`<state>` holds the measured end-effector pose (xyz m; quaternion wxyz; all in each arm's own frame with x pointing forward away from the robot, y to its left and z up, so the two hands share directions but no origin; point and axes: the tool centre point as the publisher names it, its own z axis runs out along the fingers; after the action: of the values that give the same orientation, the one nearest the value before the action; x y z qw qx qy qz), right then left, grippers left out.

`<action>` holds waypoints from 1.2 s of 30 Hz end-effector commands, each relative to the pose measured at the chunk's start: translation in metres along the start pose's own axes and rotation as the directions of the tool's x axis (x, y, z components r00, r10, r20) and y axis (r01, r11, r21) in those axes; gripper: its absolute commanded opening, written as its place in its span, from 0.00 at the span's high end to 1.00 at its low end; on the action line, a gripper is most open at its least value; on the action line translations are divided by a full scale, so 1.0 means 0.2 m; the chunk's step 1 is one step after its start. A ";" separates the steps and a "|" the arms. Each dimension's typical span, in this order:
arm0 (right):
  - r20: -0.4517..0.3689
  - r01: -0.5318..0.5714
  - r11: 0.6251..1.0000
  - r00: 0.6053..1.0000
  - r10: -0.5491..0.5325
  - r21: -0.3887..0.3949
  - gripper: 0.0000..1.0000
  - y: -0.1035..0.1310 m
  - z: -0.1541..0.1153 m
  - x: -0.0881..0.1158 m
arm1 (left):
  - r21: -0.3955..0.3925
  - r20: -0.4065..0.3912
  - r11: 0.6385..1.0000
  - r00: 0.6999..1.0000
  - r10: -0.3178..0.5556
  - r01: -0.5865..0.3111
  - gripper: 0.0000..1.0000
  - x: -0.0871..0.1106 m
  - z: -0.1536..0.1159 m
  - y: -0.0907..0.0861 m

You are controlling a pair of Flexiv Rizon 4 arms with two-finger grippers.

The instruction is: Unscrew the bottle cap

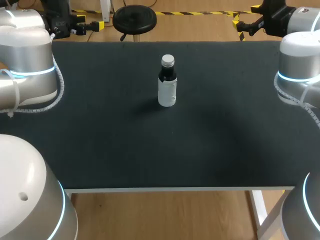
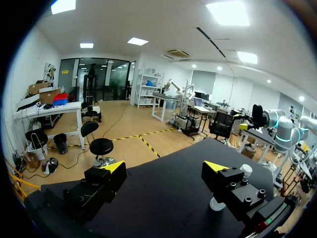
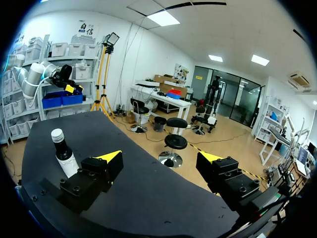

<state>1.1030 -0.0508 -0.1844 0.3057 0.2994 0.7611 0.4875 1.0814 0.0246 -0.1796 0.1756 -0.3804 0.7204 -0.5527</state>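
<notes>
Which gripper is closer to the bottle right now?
Neither clearly; roughly even. Left gripper sits past the table's far left corner, right gripper past its far right corner, bottle upright midway between.

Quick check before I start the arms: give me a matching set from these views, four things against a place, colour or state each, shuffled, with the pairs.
Things:
1. cap
2. label
3. table
4. left gripper

Descriptions:
A. open, nothing between its fingers
B. black
C. wrapped round the lower body of the bottle
D. on top of the bottle's neck

Pairs: 1-D, 2-C, 3-B, 4-A
</notes>
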 end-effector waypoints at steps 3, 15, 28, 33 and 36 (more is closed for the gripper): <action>0.000 0.000 1.000 1.000 0.000 -0.001 0.00 0.00 0.00 0.00 | 0.039 -0.329 0.994 0.937 0.113 -0.106 0.00 0.06 -0.02 -0.02; 0.000 0.000 1.000 1.000 0.000 -0.001 0.00 0.00 0.00 0.00 | 0.263 -0.813 0.950 0.492 0.311 -0.167 0.00 0.24 0.05 0.12; 0.000 0.000 1.000 1.000 0.000 -0.001 0.00 0.00 0.00 0.00 | 0.353 -0.855 0.926 0.355 0.378 -0.137 0.00 0.42 0.14 0.29; 0.000 0.000 1.000 1.000 0.000 -0.001 0.00 0.00 0.00 0.00 | 0.376 -0.866 0.920 0.311 0.392 -0.112 0.00 0.53 0.19 0.33; 0.000 0.000 1.000 1.000 0.000 -0.001 0.00 0.00 0.00 0.00 | 0.379 -0.871 0.921 0.301 0.389 -0.092 0.00 0.58 0.22 0.36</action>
<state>1.1030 -0.0507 -0.1844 0.3056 0.2993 0.7611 0.4876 1.0017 -0.0757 -0.2293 -0.0316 0.0340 0.7111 -0.7015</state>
